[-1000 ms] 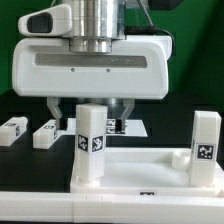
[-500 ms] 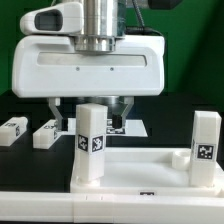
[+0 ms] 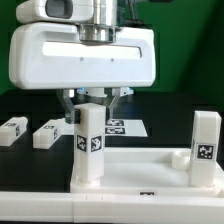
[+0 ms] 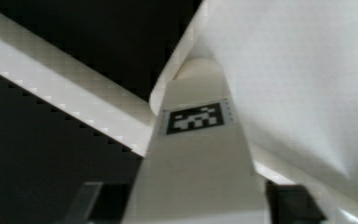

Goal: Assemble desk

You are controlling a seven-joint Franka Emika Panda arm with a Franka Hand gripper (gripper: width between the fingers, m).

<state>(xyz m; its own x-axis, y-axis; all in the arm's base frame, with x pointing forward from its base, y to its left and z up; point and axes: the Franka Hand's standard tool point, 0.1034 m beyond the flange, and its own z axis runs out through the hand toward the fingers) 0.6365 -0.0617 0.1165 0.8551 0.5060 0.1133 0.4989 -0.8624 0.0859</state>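
At the exterior view's left edge, about mid-height, the far-left leg (image 3: 14, 128) lies on its side on the black table (image 3: 25, 160). Just beside it, toward the centre, lies the second loose leg (image 3: 46, 133). Both are short white blocks with a small black-and-white tag showing, and they do not touch each other.

In the middle of the frame, the middle leg (image 3: 90, 146) stands upright at the left corner of the tabletop (image 3: 140, 182), a white rimmed slab across the lower part of the frame. The leg's tag faces the camera. Right above it hangs the gripper (image 3: 93, 108), its broad white body filling most of the upper half of the frame. Its dark fingers (image 3: 70, 105) reach down on either side of the leg's top end. The jaws stand partway in, close to the leg's sides, but I cannot tell whether they press on it.

Behind that leg, flat on the table, part of the marker board (image 3: 128, 127) peeks out.

Toward the exterior view's right edge, the right-hand leg (image 3: 205, 148) stands upright on the tabletop's other corner, tag forward, well apart from the gripper.

The wrist view looks down along the middle leg (image 4: 194, 165), which fills the centre with its tag visible. Blurred white surfaces lie around it against the dark table.
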